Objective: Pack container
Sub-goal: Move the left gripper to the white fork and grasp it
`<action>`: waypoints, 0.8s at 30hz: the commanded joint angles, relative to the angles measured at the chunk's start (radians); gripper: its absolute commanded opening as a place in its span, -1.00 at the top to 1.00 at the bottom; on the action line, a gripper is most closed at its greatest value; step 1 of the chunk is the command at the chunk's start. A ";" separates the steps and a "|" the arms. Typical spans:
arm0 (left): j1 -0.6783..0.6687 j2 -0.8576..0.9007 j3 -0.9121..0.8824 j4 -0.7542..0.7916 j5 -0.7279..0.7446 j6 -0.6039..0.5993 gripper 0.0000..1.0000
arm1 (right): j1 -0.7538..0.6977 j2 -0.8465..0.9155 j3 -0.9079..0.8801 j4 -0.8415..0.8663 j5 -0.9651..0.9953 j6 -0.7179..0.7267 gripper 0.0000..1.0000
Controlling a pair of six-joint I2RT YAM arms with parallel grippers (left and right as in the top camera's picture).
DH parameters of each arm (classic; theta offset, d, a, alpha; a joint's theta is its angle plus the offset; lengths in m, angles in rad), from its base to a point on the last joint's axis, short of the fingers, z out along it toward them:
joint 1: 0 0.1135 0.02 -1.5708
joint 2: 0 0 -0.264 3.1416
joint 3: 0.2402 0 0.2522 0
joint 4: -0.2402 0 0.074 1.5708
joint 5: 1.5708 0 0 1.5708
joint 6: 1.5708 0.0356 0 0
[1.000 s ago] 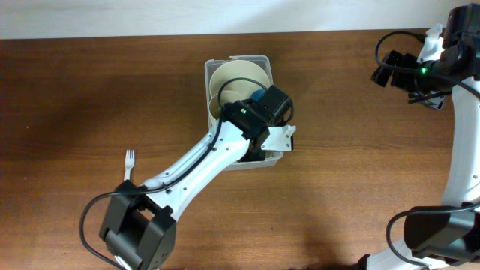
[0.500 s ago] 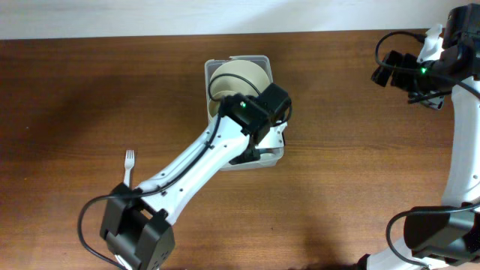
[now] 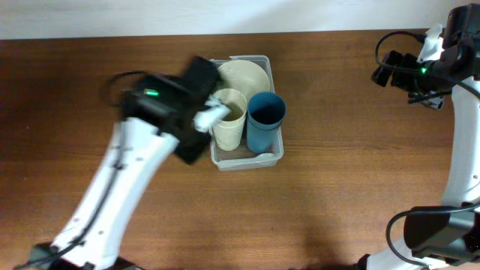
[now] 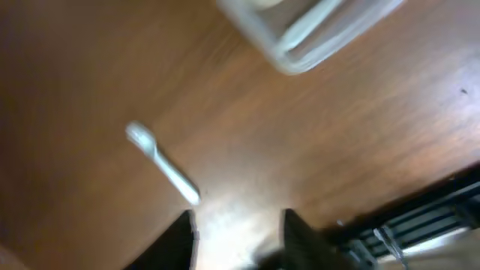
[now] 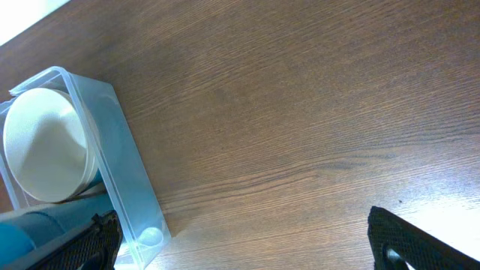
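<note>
1. Overhead: The clear container (image 3: pixel 247 163) sits on the wooden table (image 3: pixel 352 187), mid-table toward the far edge, its long side running near to far. At its far end a cream bowl (image 3: pixel 251 75) is tipped on edge. Closer in, a cream cup (image 3: pixel 229 129) and a blue cup (image 3: pixel 265 120) stand side by side. The left gripper (image 3: pixel 212 115), smeared by blur, hangs at the container's left rim beside the cream cup. How its jaws stand cannot be read from above. The right gripper (image 3: pixel 386 69) is held well apart at the far right.

2. Left wrist: The left gripper's fingers are spread with nothing between them, over bare wood. A white utensil (image 4: pixel 161 165), too blurred to tell fork from spoon, lies flat on the table, apart from the container corner at the top of the frame. It looks like the next item to pack. To pick it up well, the arm should settle first and centre the spread fingers across the thin handle. It should then drop until the tips nearly graze the wood and close squarely, so the piece neither skids nor flips.

3. Right wrist: The right gripper's fingers are wide apart and empty at the bottom corners of the frame. The container lies at the left with the bowl and blue cup inside. Parked out there, the right arm leaves the left arm a free path.
</note>
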 commanded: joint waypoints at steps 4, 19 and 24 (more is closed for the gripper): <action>0.277 -0.092 -0.093 0.047 0.041 -0.167 0.36 | -0.002 -0.007 0.008 0.000 -0.002 -0.001 -0.98; 0.621 -0.127 -0.704 0.440 0.045 -0.187 -0.22 | -0.002 -0.007 0.008 0.000 -0.002 -0.001 -0.98; 0.693 -0.127 -0.765 0.507 0.078 -0.177 -0.45 | -0.002 -0.007 0.008 0.000 -0.002 -0.001 -0.98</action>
